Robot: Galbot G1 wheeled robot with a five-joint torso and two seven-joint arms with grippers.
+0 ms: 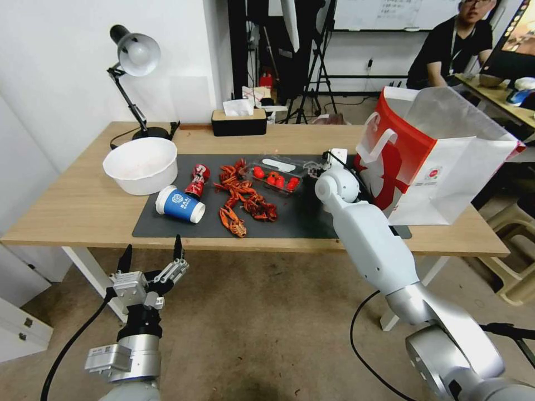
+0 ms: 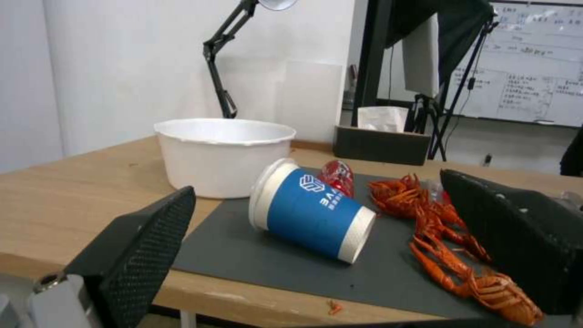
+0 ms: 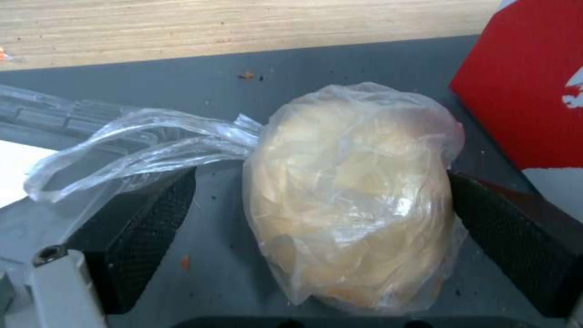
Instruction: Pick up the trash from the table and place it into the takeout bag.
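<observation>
Left gripper [image 1: 151, 252] is hanging open before the table's near edge, nothing between its fingers.

Beyond it, on the table [image 1: 72, 206] with its dark grey mat [image 1: 301, 217], a blue paper cup [image 1: 179, 204] is lying on its side beside a white bowl [image 1: 141, 165], with a crushed red can [image 1: 197, 180] just behind the cup and red crayfish shells [image 1: 242, 197] lying scattered to the cup's right. The right gripper [image 3: 322, 237] is reaching over the mat next to the takeout bag [image 1: 432, 159], which is standing open at the table's right end; its fingers are standing spread on either side of a clear plastic bag of pale paper [image 3: 352, 191] lying on the mat, one pad just touching it, not closing on it.
</observation>
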